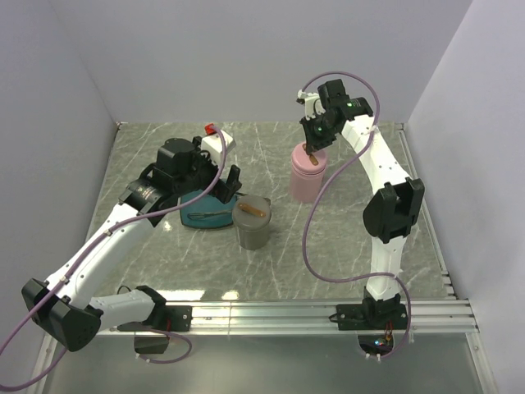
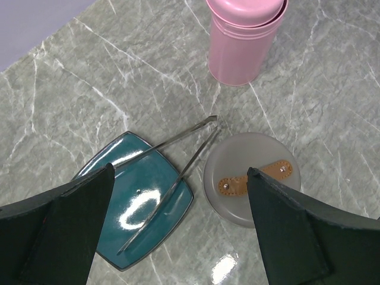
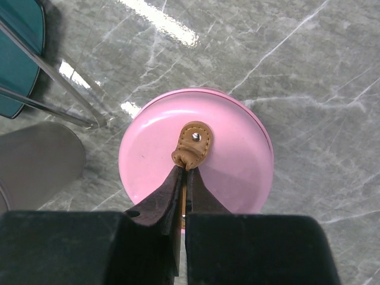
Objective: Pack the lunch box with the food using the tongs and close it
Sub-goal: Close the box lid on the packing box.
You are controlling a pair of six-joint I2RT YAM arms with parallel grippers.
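Note:
The lunch box (image 1: 308, 176) is a tall pink cylinder (image 2: 243, 41) with its lid on (image 3: 225, 172). My right gripper (image 3: 187, 169) is shut on the brown leather strap (image 3: 193, 142) on top of that lid, seen from above at the back right (image 1: 314, 148). The silver tongs (image 2: 172, 172) lie in a narrow V across the teal square plate (image 2: 154, 172), joined end toward the pink box. My left gripper (image 2: 181, 172) hovers open above the plate and tongs (image 1: 209, 215), holding nothing. The food is out of view; the plate looks bare.
A grey round container (image 1: 252, 223) with a lid and brown strap (image 2: 249, 151) stands just right of the plate, between it and the pink box. A white camera mount with a red plug (image 1: 215, 135) sits on the left arm's wrist. Walls enclose the marble table.

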